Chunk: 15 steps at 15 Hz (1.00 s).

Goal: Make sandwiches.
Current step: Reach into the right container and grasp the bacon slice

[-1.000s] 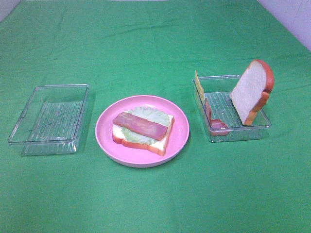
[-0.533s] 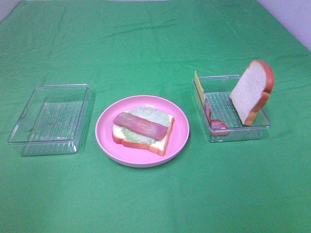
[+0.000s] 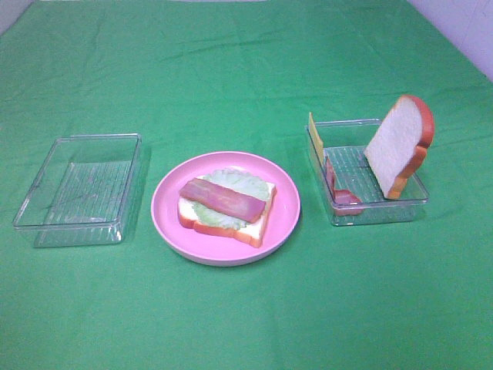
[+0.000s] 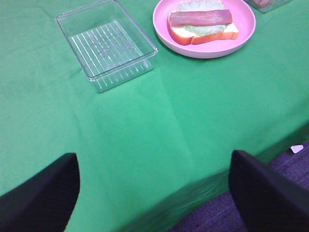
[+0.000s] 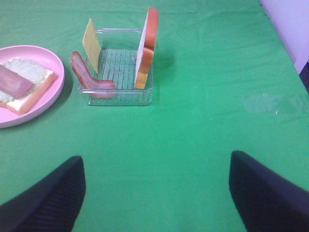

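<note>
Down at the near edge of the worktop, the left hand (image 4: 152,162) hangs over the green cloth (image 3: 246,324) with its two dark fingers (image 4: 43,193) wide apart and nothing between them. The right hand (image 5: 155,162) stands just as wide over the cloth and also holds nothing.

Farther in, just below the centre of the high view, sits a round pink plate (image 3: 166,208). On it lies the half-built sandwich (image 3: 227,204): a flat bread slice (image 3: 254,227) with an orange-brown crust, pale lettuce (image 3: 246,183) spread over it, and one bacon strip (image 3: 223,200) laid slantwise on top.

At the left of the frame, near the plate but not touching it, is a clear tray (image 3: 77,137). At the right, slightly farther back, is a second tray (image 3: 385,210). Inside it a second slice (image 3: 394,146) stands on edge, tilted and leaning toward the tray's right side, rising well above the rim. Another strip (image 3: 337,191) curls against the tray's left wall, and a yellow cheese square (image 3: 314,139) stands upright at its far left corner.
</note>
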Motion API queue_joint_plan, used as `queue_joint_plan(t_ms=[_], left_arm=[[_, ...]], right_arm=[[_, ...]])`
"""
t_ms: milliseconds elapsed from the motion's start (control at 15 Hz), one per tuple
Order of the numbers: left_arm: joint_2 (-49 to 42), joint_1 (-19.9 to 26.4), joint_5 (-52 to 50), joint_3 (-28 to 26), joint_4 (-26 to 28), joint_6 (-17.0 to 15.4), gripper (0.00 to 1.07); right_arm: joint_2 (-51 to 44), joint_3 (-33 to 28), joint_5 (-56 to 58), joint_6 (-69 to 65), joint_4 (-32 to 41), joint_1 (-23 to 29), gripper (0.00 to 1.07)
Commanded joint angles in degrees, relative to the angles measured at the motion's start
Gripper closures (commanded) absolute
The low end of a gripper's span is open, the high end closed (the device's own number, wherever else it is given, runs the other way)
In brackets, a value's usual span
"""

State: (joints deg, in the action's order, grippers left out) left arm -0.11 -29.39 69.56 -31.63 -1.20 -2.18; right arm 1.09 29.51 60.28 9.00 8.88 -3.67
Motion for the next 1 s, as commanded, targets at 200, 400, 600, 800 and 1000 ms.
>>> queue_joint_plan(t_ms=[200, 400, 600, 800, 1000], left_arm=[[-1.5, -0.1, -6.4, 1.1, -1.2, 0.0, 0.26], [-1.4, -0.1, -9.6, 3.0, -0.2, 0.2, 0.26], [-1.4, -0.1, -9.6, 3.0, -0.2, 0.4, 0.26], [-1.4, -0.1, -9.6, 3.0, -0.2, 0.4, 0.26], [-1.4, -0.1, -9.6, 3.0, 0.1, 0.4, 0.26]], right_arm=[[14.3, 1.1, -11.5, 1.5, 9.7, -0.3, 0.32], [29.2, 2.8, -16.4, 9.3, 19.0, -0.3, 0.32], [46.9, 10.4, -13.9, 15.5, 24.5, -0.3, 0.32], [60.9, 18.5, -9.9, 18.6, 24.9, -0.2, 0.32], [73.7, 26.5, -6.1, 19.4, 23.8, 2.1, 0.38]])
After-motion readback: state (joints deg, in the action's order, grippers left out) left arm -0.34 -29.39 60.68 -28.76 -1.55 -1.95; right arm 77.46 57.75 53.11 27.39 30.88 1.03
